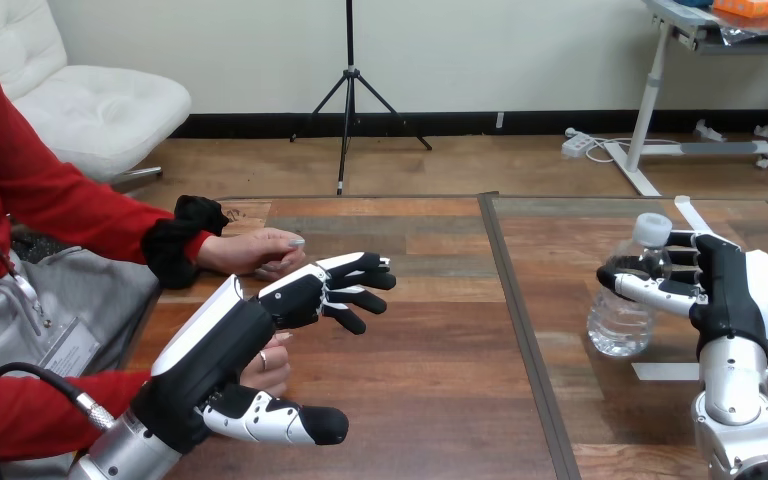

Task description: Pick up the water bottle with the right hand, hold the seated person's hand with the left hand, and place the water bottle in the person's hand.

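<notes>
A clear water bottle (pixel 624 305) with a white cap stands upright on the wooden table (pixel 420 390) at the right. My right hand (pixel 732 290) is beside it, with the thumb across its front and the fingers curled round behind its neck. My left hand (pixel 260 325) hovers at the left with fingers straight and thumb spread low. The person's hand at the view's left (pixel 258 250) rests on the table just beyond my left knuckles, apart from them. A second hand of the person (pixel 272 365) lies right behind my left palm; I cannot tell whether they touch.
A dark seam (pixel 522 330) runs down the table between the two arms. White tape strips (pixel 662 371) lie on the table near the bottle. The person sits at the left edge, their red sleeves reaching onto the table.
</notes>
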Available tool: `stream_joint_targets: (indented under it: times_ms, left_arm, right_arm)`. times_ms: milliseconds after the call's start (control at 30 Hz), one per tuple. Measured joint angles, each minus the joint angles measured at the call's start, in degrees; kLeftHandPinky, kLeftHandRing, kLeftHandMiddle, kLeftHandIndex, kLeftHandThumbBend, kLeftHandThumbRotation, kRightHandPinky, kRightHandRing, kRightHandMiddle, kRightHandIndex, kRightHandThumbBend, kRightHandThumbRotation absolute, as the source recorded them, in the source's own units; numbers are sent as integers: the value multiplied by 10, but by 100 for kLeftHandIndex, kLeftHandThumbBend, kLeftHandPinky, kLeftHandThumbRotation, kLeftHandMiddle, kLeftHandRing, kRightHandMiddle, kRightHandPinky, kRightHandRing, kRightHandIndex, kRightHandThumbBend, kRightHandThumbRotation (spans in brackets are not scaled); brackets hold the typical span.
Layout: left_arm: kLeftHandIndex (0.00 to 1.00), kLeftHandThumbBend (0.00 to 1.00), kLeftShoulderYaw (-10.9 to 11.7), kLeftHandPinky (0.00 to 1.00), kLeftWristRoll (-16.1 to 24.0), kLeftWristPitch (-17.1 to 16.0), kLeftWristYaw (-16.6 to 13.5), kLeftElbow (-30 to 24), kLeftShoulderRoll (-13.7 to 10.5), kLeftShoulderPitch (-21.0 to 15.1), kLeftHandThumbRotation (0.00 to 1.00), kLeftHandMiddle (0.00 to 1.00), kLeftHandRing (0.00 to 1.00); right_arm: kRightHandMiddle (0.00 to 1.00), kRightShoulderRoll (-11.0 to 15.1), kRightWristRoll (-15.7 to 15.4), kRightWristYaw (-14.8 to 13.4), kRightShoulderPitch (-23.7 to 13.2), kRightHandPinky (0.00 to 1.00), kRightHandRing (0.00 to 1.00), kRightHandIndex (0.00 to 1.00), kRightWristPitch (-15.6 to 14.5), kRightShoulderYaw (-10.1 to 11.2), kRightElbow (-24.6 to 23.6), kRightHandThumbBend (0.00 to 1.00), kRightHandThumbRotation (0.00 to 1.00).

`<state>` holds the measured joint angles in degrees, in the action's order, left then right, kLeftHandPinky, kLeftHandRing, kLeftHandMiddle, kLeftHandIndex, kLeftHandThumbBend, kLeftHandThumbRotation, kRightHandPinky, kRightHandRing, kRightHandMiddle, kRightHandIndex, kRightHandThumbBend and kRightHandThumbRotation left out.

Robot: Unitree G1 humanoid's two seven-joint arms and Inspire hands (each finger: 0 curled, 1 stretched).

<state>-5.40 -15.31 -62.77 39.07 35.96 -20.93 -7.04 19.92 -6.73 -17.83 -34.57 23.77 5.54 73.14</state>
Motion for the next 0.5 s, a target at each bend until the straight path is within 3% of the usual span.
stream_joint_targets:
  times_ms: [500]
  left_arm:
    - [85, 100, 5, 64, 0, -1, 5, 0, 0, 0, 66, 82, 75]
  right_arm:
    - [77, -7, -2, -2, 0, 68, 75, 83, -2, -3, -2, 100, 29]
